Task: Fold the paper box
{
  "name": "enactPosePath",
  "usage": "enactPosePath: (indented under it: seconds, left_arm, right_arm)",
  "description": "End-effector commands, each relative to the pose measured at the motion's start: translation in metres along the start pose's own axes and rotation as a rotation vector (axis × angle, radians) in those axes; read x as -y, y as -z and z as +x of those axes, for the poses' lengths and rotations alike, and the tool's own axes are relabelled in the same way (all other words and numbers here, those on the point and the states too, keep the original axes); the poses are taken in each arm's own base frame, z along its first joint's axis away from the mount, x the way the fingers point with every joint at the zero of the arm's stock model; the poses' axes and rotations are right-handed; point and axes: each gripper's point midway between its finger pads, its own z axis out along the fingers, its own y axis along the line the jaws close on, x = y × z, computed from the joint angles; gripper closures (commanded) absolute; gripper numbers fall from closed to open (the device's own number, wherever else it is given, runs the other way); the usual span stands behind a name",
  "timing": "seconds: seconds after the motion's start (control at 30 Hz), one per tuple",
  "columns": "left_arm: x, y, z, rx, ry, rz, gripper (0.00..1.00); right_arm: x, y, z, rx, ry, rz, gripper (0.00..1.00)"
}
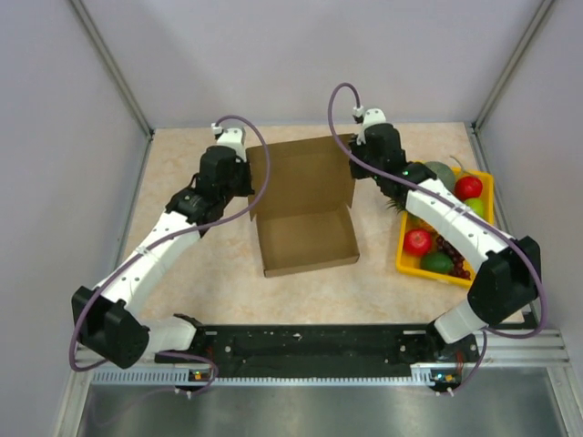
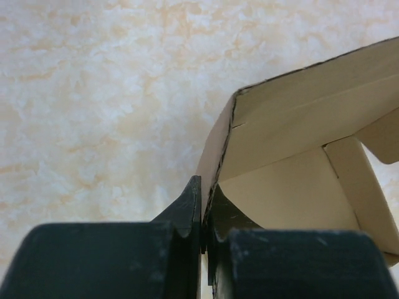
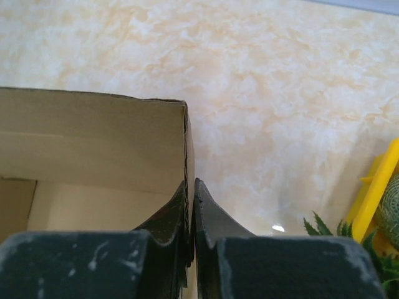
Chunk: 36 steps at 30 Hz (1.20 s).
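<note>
The paper box [image 1: 306,237] is a brown cardboard tray with raised walls and its lid [image 1: 302,175] standing open at the back, in the middle of the table. My left gripper [image 1: 244,177] is shut on the lid's left side flap; in the left wrist view the fingers [image 2: 190,208] pinch the cardboard edge [image 2: 218,156]. My right gripper [image 1: 357,169] is shut on the lid's right side flap; in the right wrist view the fingers [image 3: 209,215] pinch the cardboard [image 3: 188,156].
A yellow fruit tray [image 1: 407,264] with apples, grapes and a pineapple stands right of the box, under my right arm. It shows at the right edge of the right wrist view [image 3: 377,187]. Grey walls enclose the marble-patterned table [image 1: 182,273].
</note>
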Motion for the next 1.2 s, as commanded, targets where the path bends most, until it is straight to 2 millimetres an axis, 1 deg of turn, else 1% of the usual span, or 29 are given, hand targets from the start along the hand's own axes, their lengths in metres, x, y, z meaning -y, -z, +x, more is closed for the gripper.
enactPosePath:
  seconds: [0.0, 0.03, 0.07, 0.1, 0.13, 0.17, 0.2, 0.23, 0.27, 0.33, 0.37, 0.47, 0.6, 0.63, 0.67, 0.77, 0.83, 0.87, 0.9, 0.93, 1.0, 1.03, 1.07, 1.1, 1.13, 1.17]
  left_arm:
    - [0.01, -0.003, -0.059, 0.22, 0.094, 0.005, 1.0]
    - [0.011, -0.004, -0.065, 0.252, 0.097, 0.011, 1.0]
    - [0.011, -0.008, -0.06, 0.252, 0.097, 0.014, 1.0]
    - [0.01, -0.012, -0.056, 0.244, 0.099, 0.011, 1.0]
    - [0.01, -0.013, -0.057, 0.251, 0.109, 0.011, 1.0]
    - [0.009, -0.017, -0.048, 0.244, 0.114, 0.009, 1.0]
    - [0.009, -0.018, -0.046, 0.255, 0.119, 0.015, 1.0]
    - [0.008, -0.02, -0.043, 0.257, 0.13, 0.01, 1.0]
    - [0.008, -0.022, -0.043, 0.283, 0.145, 0.016, 1.0]
    - [0.009, -0.022, -0.043, 0.288, 0.155, 0.028, 1.0]
    - [0.01, -0.022, -0.043, 0.282, 0.159, 0.029, 0.99]
    - [0.012, -0.021, -0.039, 0.258, 0.187, 0.038, 0.97]
    - [0.016, -0.02, -0.034, 0.238, 0.28, 0.054, 0.97]
    - [0.015, -0.02, -0.029, 0.214, 0.287, 0.046, 0.98]
    - [0.018, -0.02, -0.031, 0.207, 0.3, 0.05, 0.99]
    - [0.019, -0.022, -0.018, 0.161, 0.337, 0.043, 1.0]
    - [0.018, -0.023, -0.013, 0.157, 0.383, 0.039, 1.0]
    - [0.018, -0.024, -0.006, 0.146, 0.391, 0.043, 1.0]
    - [0.021, -0.023, -0.005, 0.145, 0.393, 0.063, 1.0]
    - [0.024, -0.023, -0.003, 0.15, 0.388, 0.08, 1.0]
    - [0.023, -0.021, -0.002, 0.163, 0.369, 0.075, 0.97]
    - [0.022, -0.022, 0.004, 0.152, 0.356, 0.069, 0.97]
    - [0.025, -0.021, 0.0, 0.171, 0.349, 0.091, 0.97]
    - [0.025, -0.021, 0.002, 0.169, 0.337, 0.093, 0.97]
    - [0.026, -0.021, 0.011, 0.157, 0.326, 0.095, 0.97]
    - [0.029, -0.018, 0.006, 0.189, 0.324, 0.116, 0.96]
  right_arm:
    - [0.007, 0.005, -0.037, 0.206, -0.204, 0.157, 1.0]
    - [0.006, 0.005, -0.038, 0.214, -0.211, 0.166, 1.0]
    - [0.009, 0.005, -0.038, 0.224, -0.217, 0.19, 1.0]
    - [0.006, 0.005, -0.038, 0.229, -0.225, 0.19, 1.0]
    - [0.01, 0.005, -0.035, 0.236, -0.238, 0.216, 1.0]
    - [0.009, 0.005, -0.032, 0.237, -0.248, 0.22, 1.0]
    - [0.008, 0.004, -0.026, 0.231, -0.258, 0.213, 1.0]
    - [0.006, 0.005, -0.026, 0.241, -0.263, 0.207, 1.0]
    - [0.005, 0.005, -0.024, 0.242, -0.264, 0.205, 1.0]
    - [0.004, 0.004, -0.02, 0.232, -0.239, 0.204, 1.0]
    - [0.004, 0.006, -0.022, 0.235, -0.232, 0.194, 1.0]
    - [0.005, 0.007, -0.018, 0.224, -0.192, 0.196, 1.0]
    - [0.001, 0.012, -0.018, 0.222, -0.201, 0.18, 1.0]
    - [0.001, 0.013, -0.018, 0.222, -0.201, 0.183, 1.0]
    - [-0.001, 0.014, -0.016, 0.219, -0.196, 0.19, 1.0]
    - [-0.001, 0.018, -0.016, 0.218, -0.206, 0.212, 1.0]
    - [-0.005, 0.017, -0.01, 0.212, -0.219, 0.216, 1.0]
    - [-0.006, 0.017, -0.009, 0.211, -0.222, 0.216, 1.0]
    - [-0.011, 0.016, -0.004, 0.203, -0.222, 0.21, 1.0]
    - [-0.01, 0.016, -0.002, 0.202, -0.218, 0.223, 1.0]
    - [-0.009, 0.017, 0.005, 0.194, -0.206, 0.239, 1.0]
    - [-0.009, 0.017, 0.006, 0.197, -0.201, 0.238, 1.0]
    - [-0.008, 0.017, 0.013, 0.188, -0.181, 0.244, 1.0]
    - [-0.008, 0.017, 0.015, 0.19, -0.171, 0.24, 1.0]
    - [-0.011, 0.018, 0.008, 0.231, -0.175, 0.22, 1.0]
    - [-0.009, 0.014, 0.02, 0.218, -0.137, 0.217, 1.0]
